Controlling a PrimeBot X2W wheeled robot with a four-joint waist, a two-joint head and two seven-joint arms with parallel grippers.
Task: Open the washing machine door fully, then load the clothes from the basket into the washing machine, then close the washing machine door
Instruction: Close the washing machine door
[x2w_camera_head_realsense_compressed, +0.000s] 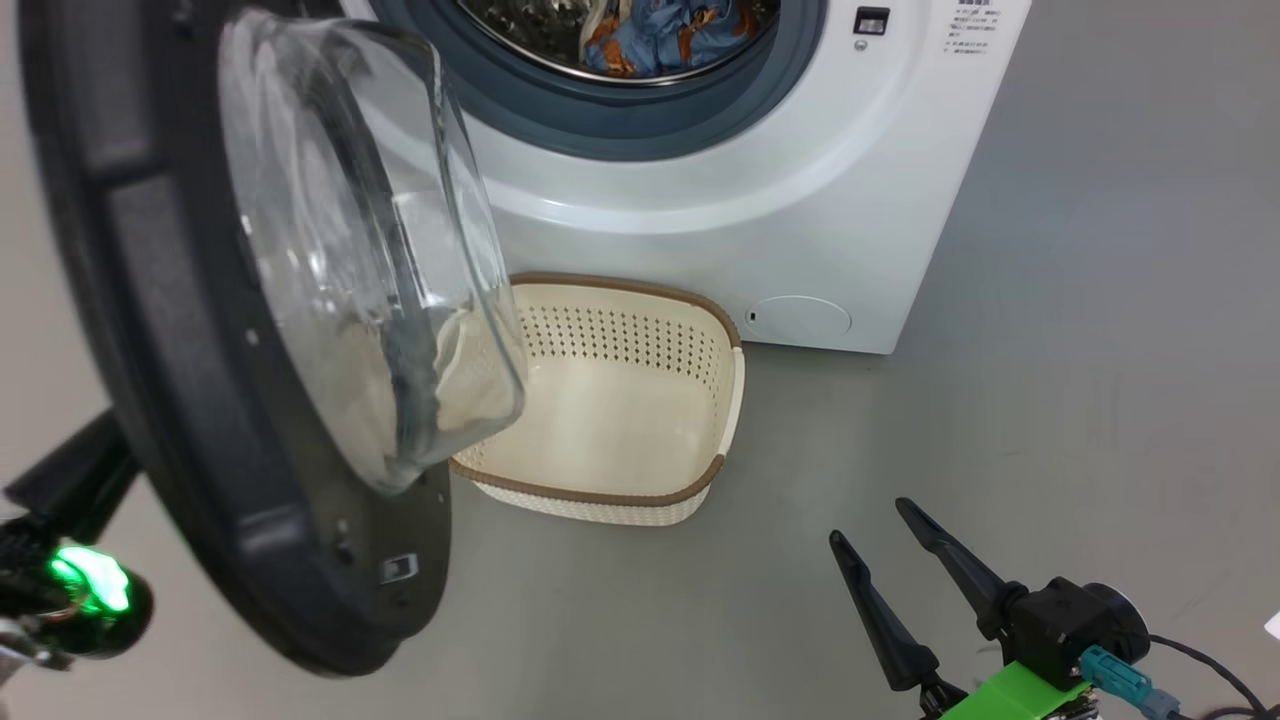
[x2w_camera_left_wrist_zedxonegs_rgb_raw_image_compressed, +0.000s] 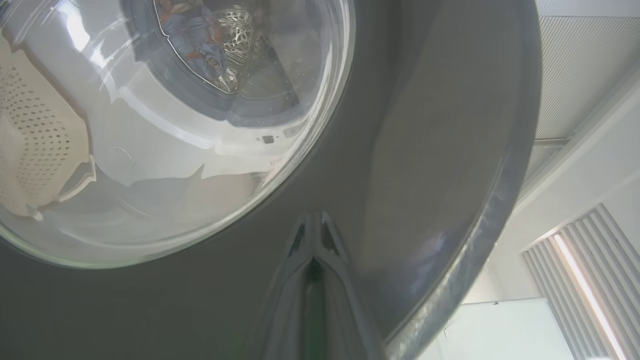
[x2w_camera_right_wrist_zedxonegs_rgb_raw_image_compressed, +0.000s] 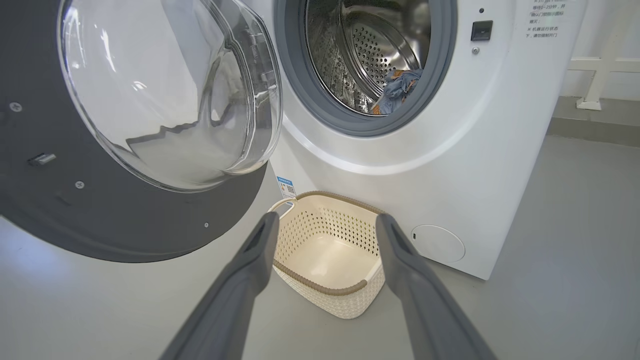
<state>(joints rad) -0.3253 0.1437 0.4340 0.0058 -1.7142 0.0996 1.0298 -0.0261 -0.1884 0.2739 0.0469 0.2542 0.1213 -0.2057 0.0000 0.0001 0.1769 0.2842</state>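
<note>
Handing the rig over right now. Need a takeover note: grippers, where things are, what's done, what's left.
Left gripper: shut, tips at the outer face of the washing machine door; contact unclear.
Right gripper: open, holding nothing, to the right of the basket.
Clothes: inside the washing machine. The basket looks empty and stands in front of the machine.
Done: door open, load in.
Left: swing the door shut.
</note>
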